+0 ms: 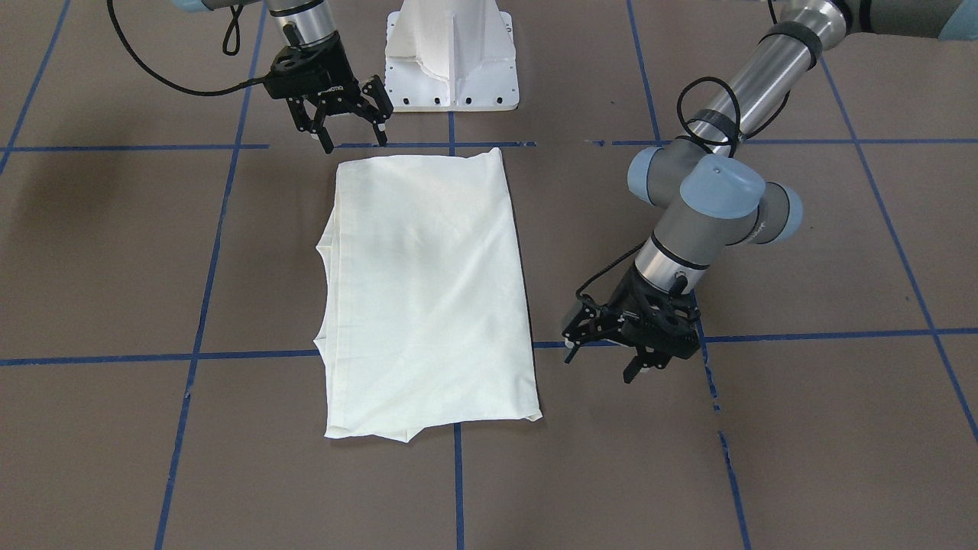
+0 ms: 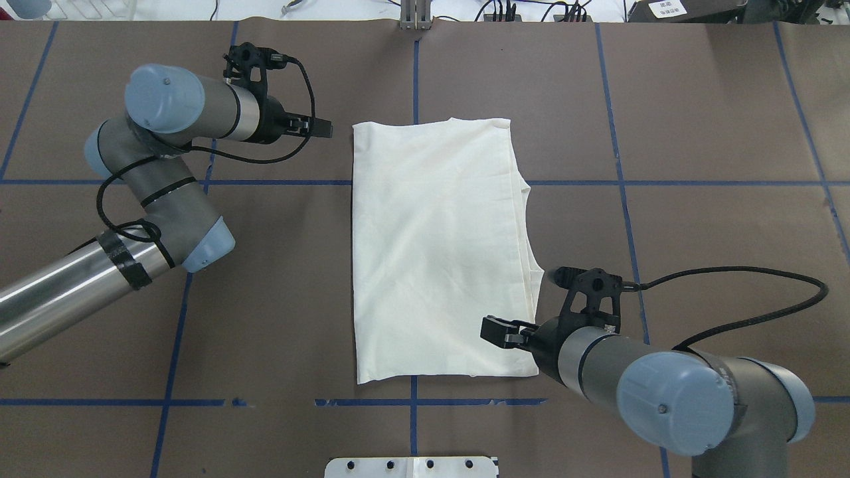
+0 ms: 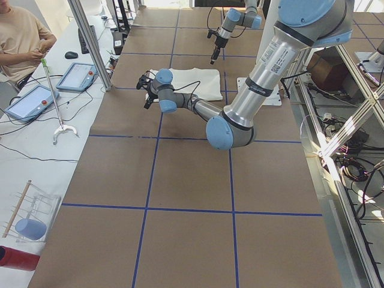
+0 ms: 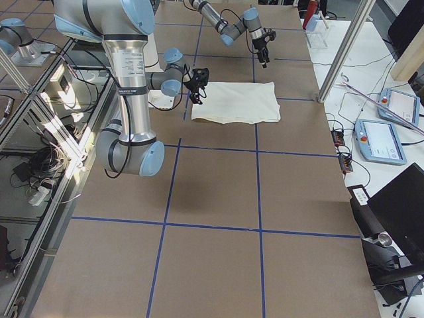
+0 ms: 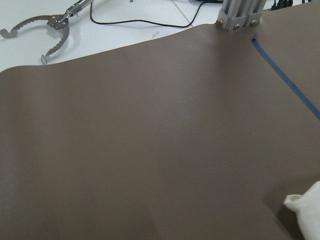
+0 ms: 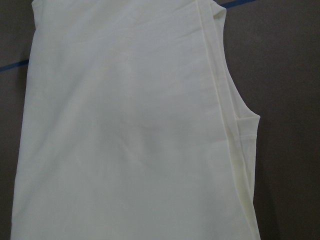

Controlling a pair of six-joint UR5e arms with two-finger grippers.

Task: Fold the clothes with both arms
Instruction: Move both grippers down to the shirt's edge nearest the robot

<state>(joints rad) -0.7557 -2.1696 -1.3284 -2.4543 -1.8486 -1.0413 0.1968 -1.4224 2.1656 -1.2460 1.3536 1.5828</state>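
The clothes are one cream-white shirt (image 1: 428, 290), folded into a long rectangle with the plain side up, flat on the brown table (image 2: 438, 252). My left gripper (image 1: 600, 365) is open and empty. It sits low beside the shirt's far corner on my left (image 2: 323, 127), apart from the cloth. My right gripper (image 1: 353, 140) is also open and empty, at the shirt's near corner on my right (image 2: 495, 330). The right wrist view looks down on the shirt (image 6: 130, 135) and its layered edge. Only a corner of the shirt (image 5: 307, 210) shows in the left wrist view.
The white pedestal base (image 1: 451, 61) stands just behind the shirt's near edge. Blue tape lines (image 2: 265, 182) grid the brown table. A person (image 3: 21, 36) sits at a side bench with tablets (image 3: 30, 101). A metal grabber tool (image 5: 50, 30) and a post (image 5: 240, 15) are beyond the far edge.
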